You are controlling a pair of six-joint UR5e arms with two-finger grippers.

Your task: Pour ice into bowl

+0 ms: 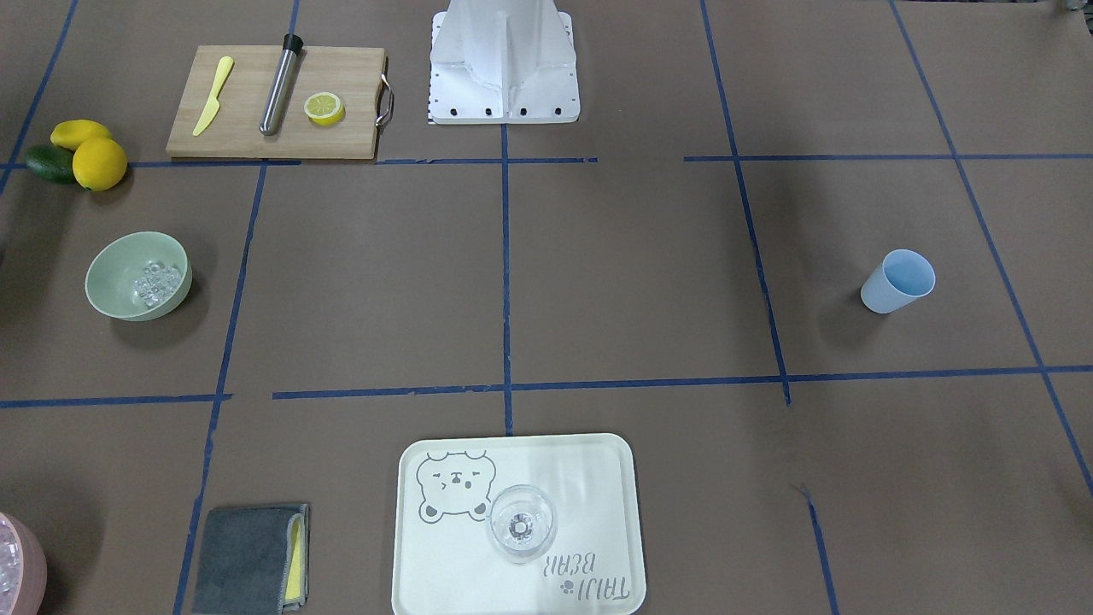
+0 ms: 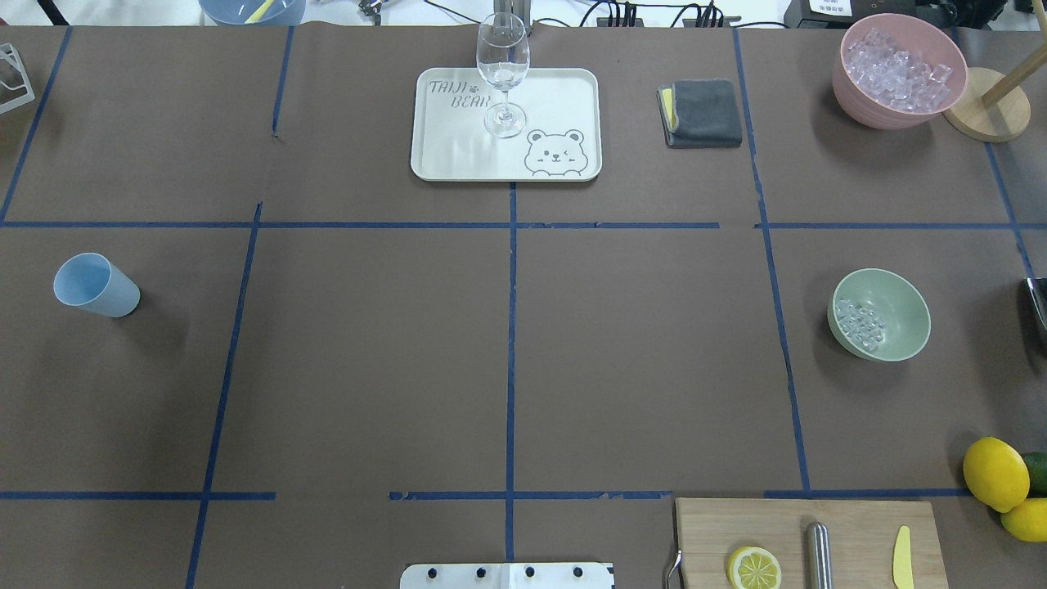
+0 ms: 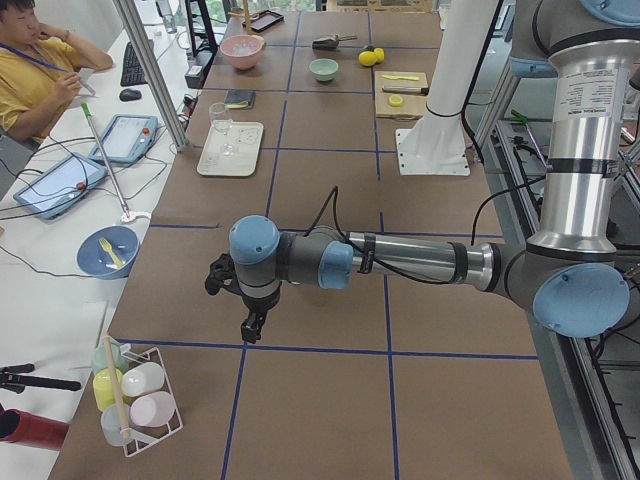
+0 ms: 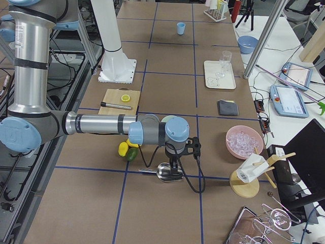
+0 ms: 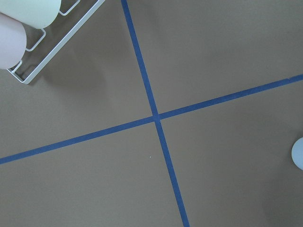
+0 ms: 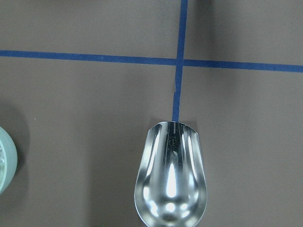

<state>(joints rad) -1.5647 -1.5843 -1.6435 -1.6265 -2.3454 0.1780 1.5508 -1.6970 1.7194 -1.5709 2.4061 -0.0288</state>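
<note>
The sage-green bowl (image 1: 138, 275) stands on the table on my right side, also in the overhead view (image 2: 879, 314). A small heap of ice (image 1: 156, 282) lies inside it, clear cubes (image 2: 860, 324). My right gripper (image 4: 175, 161) shows only in the exterior right view, low over a metal scoop (image 6: 170, 175) that looks empty; I cannot tell if it is open or shut. The bowl's rim (image 6: 5, 158) is just left of the scoop. My left gripper (image 3: 250, 325) hangs over bare table far from the bowl; I cannot tell its state.
A pink container (image 2: 898, 69) full of ice stands far right. A blue cup (image 2: 94, 285) stands on the left. A tray (image 2: 572, 90) holds a wine glass (image 2: 502, 74). A grey cloth (image 2: 703, 113), cutting board (image 1: 248, 128), lemons (image 2: 994, 473) and a cup rack (image 3: 135, 400) are around.
</note>
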